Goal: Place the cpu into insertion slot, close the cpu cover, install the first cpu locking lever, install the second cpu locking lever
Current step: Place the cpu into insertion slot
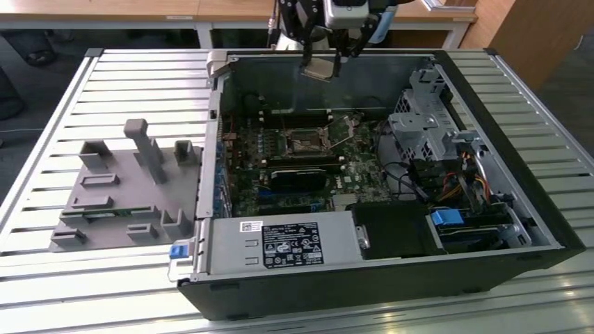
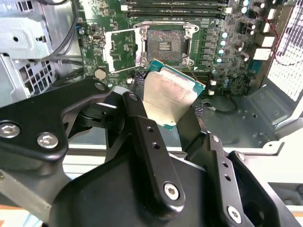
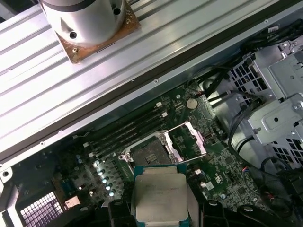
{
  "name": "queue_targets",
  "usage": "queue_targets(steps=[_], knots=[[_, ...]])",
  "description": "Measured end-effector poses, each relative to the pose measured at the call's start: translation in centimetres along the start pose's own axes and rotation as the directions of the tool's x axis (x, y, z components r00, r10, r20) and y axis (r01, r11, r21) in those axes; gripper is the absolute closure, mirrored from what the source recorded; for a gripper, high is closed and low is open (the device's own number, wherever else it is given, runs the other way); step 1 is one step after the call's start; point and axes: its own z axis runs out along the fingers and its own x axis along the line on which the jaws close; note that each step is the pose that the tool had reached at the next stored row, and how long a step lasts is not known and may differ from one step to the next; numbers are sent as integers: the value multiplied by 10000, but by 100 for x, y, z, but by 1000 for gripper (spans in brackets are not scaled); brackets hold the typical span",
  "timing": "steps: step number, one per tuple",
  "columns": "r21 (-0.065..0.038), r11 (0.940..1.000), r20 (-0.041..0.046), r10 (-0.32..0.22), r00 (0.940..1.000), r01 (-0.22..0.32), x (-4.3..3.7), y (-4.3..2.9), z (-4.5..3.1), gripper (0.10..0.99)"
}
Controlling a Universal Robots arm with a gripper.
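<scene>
Gripper [image 2: 166, 111] clamped on cpu [image 2: 173, 92], apart from insertion slot [image 2: 165, 46] (bare); cpu cover [image 2: 123, 31] open

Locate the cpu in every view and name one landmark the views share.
Exterior view: cpu in the gripper, above the open computer case.
Second wrist view: cpu beside the insertion slot.
First wrist view: cpu beside the insertion slot.
Shared landmark: the insertion slot.

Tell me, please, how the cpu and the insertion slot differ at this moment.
The cpu hangs in the gripper above the case; the slot sits on the green board. The cpu's face is pale silver; the slot's inside is dark and empty, its cover swung open. Both are square and similar in outline.
</scene>
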Motion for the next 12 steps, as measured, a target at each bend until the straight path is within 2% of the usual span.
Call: queue_targets(steps=[6,12], knots=[[-12,9986,46,529,9986,-529,2,3,3,557],[-24,9947,90,1029,9946,-1029,4,7,7,557]])
